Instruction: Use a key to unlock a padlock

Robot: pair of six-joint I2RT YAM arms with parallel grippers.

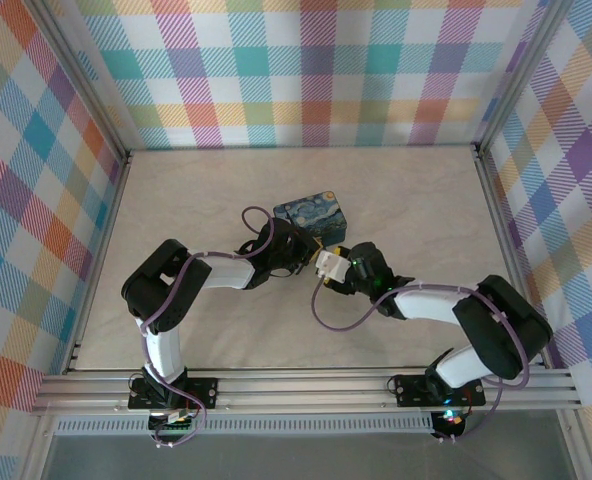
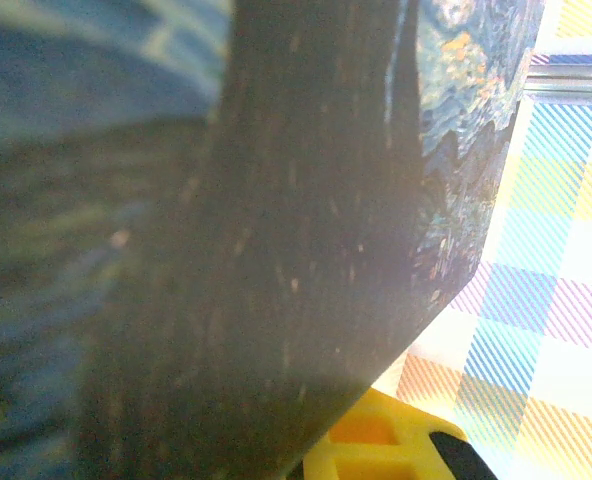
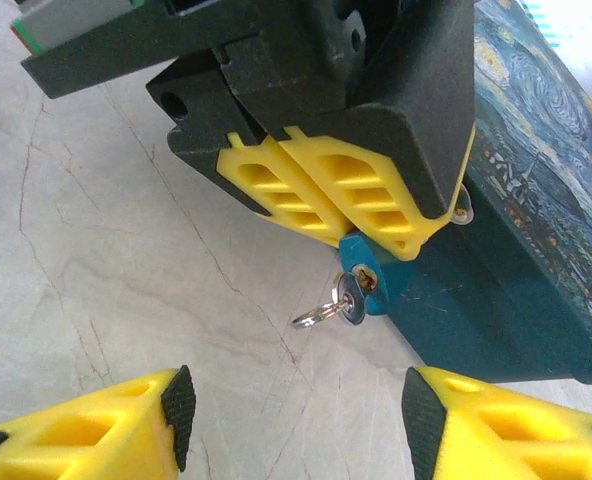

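Observation:
The tiny blue-teal padlock sticks out below the yellow fingers of my left gripper, which is shut on it just above the table, beside the painted tin. Part of its silvery shackle shows at the fingers' edge. The small metallic key sits in the keyhole, with its split ring hanging off to the left. My right gripper is open a short way in front of the key, touching nothing. From above, the left gripper and right gripper meet at mid-table.
The dark blue starry-night tin lies right behind the grippers, and its side is against the padlock. One yellow finger and the tin appear, blurred, in the left wrist view. Plaid walls enclose the marbled table.

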